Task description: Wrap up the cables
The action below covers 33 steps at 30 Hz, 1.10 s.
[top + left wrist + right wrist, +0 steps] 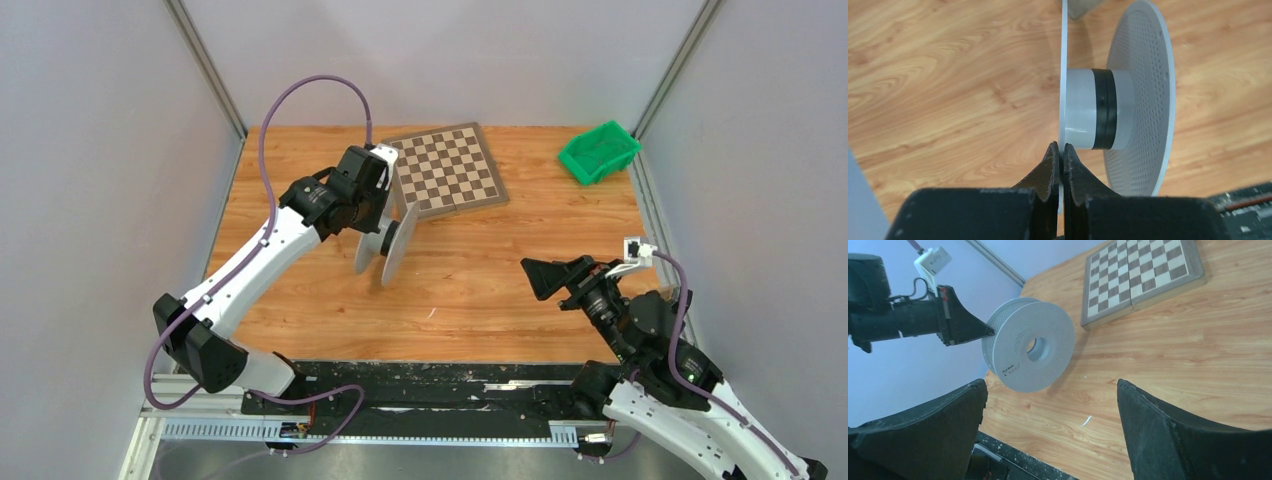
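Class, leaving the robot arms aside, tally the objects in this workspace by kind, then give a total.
Grey spool: 1
Chessboard: 1
Green bin: 1
Total: 3

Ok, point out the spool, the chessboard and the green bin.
spool (1013, 350): right wrist view, on its facing flange.
chessboard (447, 167): top external view, middle of the squares.
green bin (610, 162): top external view, on its near wall.
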Each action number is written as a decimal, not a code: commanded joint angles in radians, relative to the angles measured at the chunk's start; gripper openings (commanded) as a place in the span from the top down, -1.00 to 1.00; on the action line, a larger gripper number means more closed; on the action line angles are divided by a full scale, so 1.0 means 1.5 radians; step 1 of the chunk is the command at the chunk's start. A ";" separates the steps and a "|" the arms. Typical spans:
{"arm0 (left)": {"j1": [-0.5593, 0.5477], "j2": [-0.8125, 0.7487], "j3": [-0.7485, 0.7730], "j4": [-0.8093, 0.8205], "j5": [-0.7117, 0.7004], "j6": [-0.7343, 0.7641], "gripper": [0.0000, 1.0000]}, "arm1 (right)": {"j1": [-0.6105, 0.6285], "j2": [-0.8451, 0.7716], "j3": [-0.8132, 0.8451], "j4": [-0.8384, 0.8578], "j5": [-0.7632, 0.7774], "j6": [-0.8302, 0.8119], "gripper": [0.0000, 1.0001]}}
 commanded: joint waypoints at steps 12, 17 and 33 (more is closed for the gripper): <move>0.001 -0.039 -0.096 0.110 0.169 0.007 0.42 | 0.001 0.102 0.052 -0.066 -0.042 0.017 -1.00; 0.001 -0.048 -0.099 0.102 0.173 0.008 0.16 | 0.001 0.101 0.070 -0.097 -0.022 0.018 -1.00; 0.001 -0.142 -0.244 0.115 0.143 0.005 0.73 | 0.001 0.210 0.149 -0.082 0.090 -0.067 -1.00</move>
